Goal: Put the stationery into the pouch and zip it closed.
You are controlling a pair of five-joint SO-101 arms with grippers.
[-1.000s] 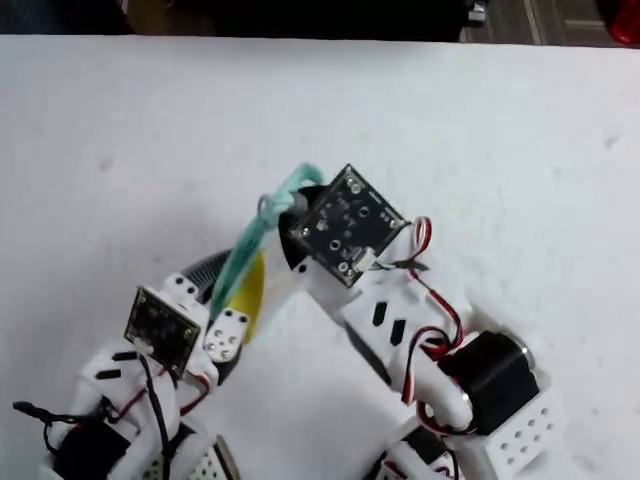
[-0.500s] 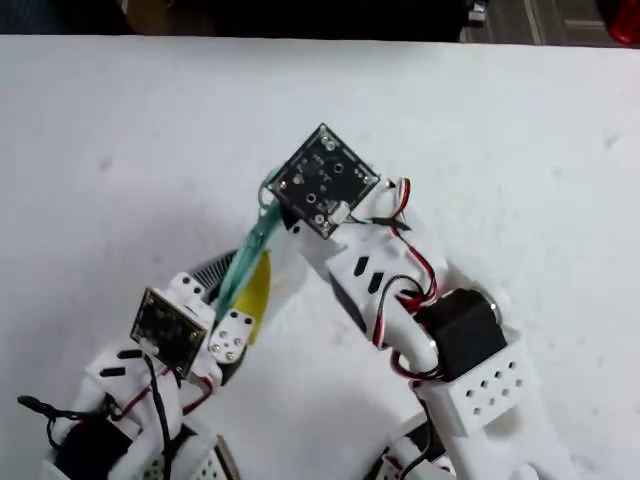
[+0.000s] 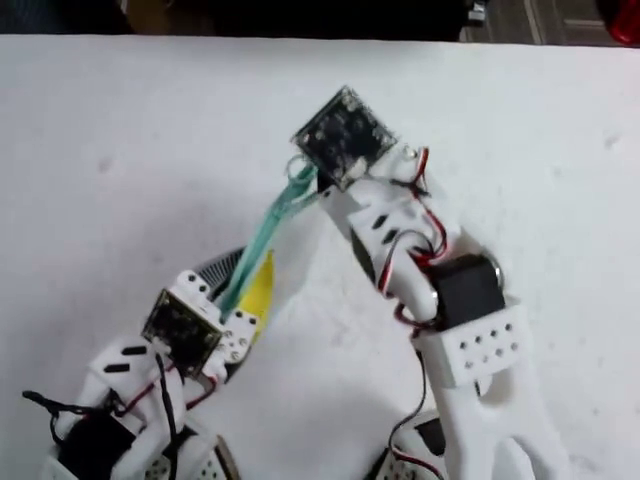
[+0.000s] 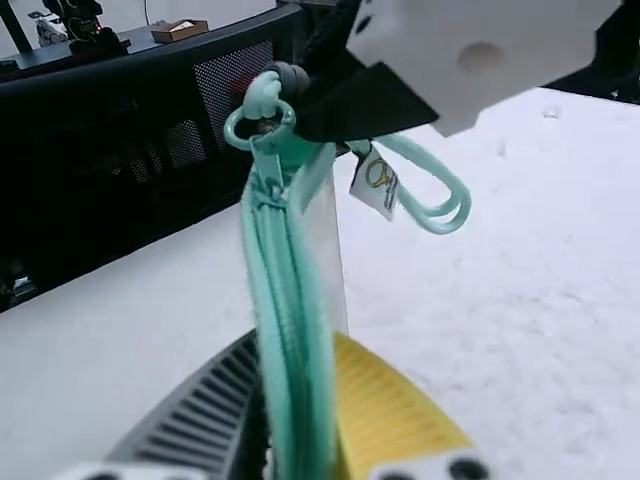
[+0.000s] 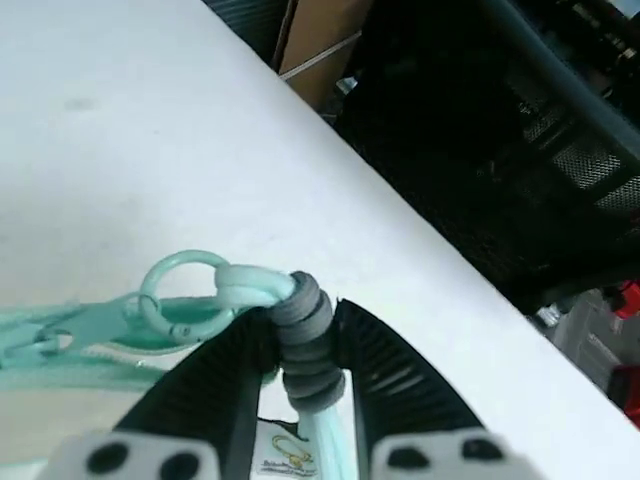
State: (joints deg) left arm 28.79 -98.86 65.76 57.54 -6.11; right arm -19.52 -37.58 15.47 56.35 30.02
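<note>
High view first: the white surface point(image 3: 120, 120) takes up nearly everything, and both arms reach in from the bottom of the picture, spread apart. The right arm point(image 3: 470, 330) comes in from the lower right and angles up toward the middle. The left arm point(image 3: 120, 390) sits low in the lower left corner.

The pouch point(image 3: 262, 225) hangs between them, off the surface, stretched on a slant with its teal zip edge on top. The low end is at the left gripper point(image 3: 238, 290), and as far as I can see its jaws are clamped on that end. There's a yellow patch point(image 3: 258, 285) right there too, but I can't tell whether it's inside the pouch or part of it.

The high end is at the right gripper point(image 5: 303, 320). Its black ribbed jaws are pinched narrow around the zip pull point(image 5: 305, 345), a grey ribbed bead on the teal cord.

In the left wrist view the pouch's zip runs straight away from me and looks closed along the stretch I can see. A teal cord loop point(image 4: 440, 205) dangles off the top end. The little teal ring point(image 5: 147, 290) sits just beside the bead, and a small white tag point(image 4: 375, 183) hangs under it.
</note>
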